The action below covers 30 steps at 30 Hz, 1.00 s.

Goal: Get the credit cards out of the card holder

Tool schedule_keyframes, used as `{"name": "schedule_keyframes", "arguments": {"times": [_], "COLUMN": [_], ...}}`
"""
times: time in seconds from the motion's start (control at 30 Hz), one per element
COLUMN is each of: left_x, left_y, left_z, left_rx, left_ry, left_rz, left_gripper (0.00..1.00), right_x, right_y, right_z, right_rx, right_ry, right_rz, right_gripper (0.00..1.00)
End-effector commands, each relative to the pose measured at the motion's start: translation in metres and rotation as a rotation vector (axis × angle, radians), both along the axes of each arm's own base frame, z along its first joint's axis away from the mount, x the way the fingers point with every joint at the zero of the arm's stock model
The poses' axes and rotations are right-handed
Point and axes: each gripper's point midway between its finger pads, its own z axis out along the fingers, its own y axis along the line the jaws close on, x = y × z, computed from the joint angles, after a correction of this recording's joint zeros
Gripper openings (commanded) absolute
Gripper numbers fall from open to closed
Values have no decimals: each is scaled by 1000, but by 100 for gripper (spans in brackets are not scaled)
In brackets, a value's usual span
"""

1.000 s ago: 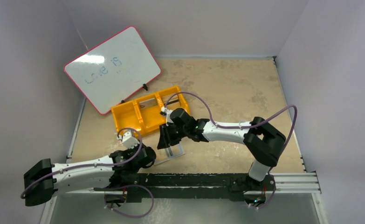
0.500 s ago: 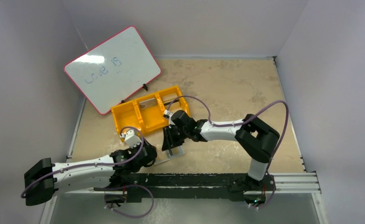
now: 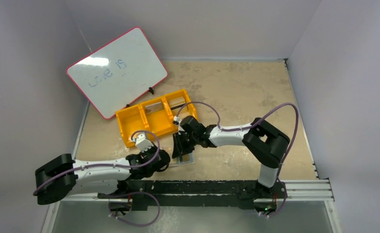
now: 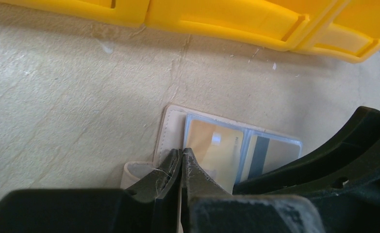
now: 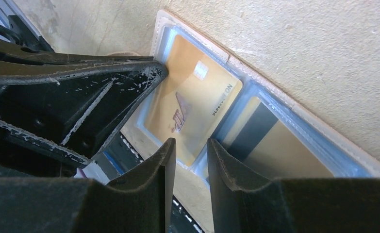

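Observation:
The card holder (image 3: 188,160) lies open and flat near the table's front edge, its tan border (image 4: 172,127) and light-blue sleeves facing up. Two credit cards sit in the sleeves: a gold one (image 5: 192,104) and one with a dark stripe (image 5: 275,145). My left gripper (image 4: 182,153) is shut, its tips resting on the holder's tan border beside the gold card (image 4: 217,145). My right gripper (image 5: 190,145) hovers over the near corner of the gold card, its jaws a narrow gap apart with nothing pinched. Its black fingers (image 4: 333,160) hide part of the striped card (image 4: 277,153).
A yellow three-compartment bin (image 3: 151,119) stands just behind the holder, its front wall (image 4: 226,19) close to the left gripper. A pink-rimmed whiteboard (image 3: 117,70) leans at the back left. The black mounting rail (image 3: 217,187) runs along the near edge.
The holder, earlier lying at a slant, now lies straighter along the near edge. The left arm has reached right onto it and shut. The right gripper has slid right and down, its jaws narrowing.

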Motion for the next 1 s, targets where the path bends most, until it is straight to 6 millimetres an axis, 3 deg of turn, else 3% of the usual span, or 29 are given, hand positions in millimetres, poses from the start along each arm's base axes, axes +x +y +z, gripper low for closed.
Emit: {"name": "schedule_keyframes", "arguments": {"times": [0.0, 0.1, 0.27, 0.4, 0.73, 0.97], "left_x": [-22, -22, -24, -26, -30, -31], "left_y": [10, 13, 12, 10, 2, 8], "left_z": [-33, -36, -38, -40, -51, -53], "left_rx": [115, 131, 87, 37, -33, -29], "left_ry": [138, 146, 139, 138, 155, 158], "left_rz": [-45, -39, -32, -32, -44, -26], "left_gripper": [0, 0, 0, 0, 0, 0], "right_x": [1, 10, 10, 27, 15, 15], "right_y": [-18, -30, -33, -38, -18, -22], "right_z": [-19, -18, -2, -15, -12, -6], "right_rx": [-58, -35, 207, 111, 223, 220], "right_ry": [39, 64, 219, 175, 257, 256], "right_rz": [-40, -113, -200, -283, -234, -265], "right_gripper": [33, 32, 32, 33, 19, 10]}}
